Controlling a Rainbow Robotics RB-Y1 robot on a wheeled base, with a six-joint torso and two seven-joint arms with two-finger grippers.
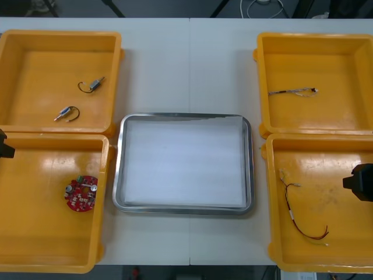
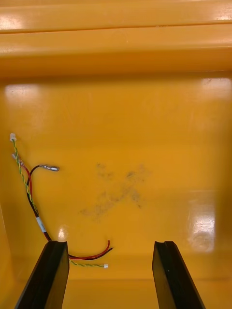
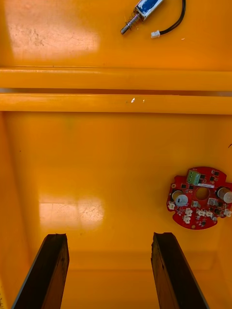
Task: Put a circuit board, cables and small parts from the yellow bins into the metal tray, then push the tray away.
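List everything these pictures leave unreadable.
- Left gripper and right gripper: the front view's side edges cut them off, so how high they hang is unclear.
- Small metal part: cut off by the left wrist view's edge.
- Red and yellow cable: in the right wrist view, a short stretch is hidden behind one finger.
- Thin cable in the far right yellow bin: too small in the front view to tell its colours.

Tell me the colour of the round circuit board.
The circuit board is red, with a green block; the left wrist view shows it best.
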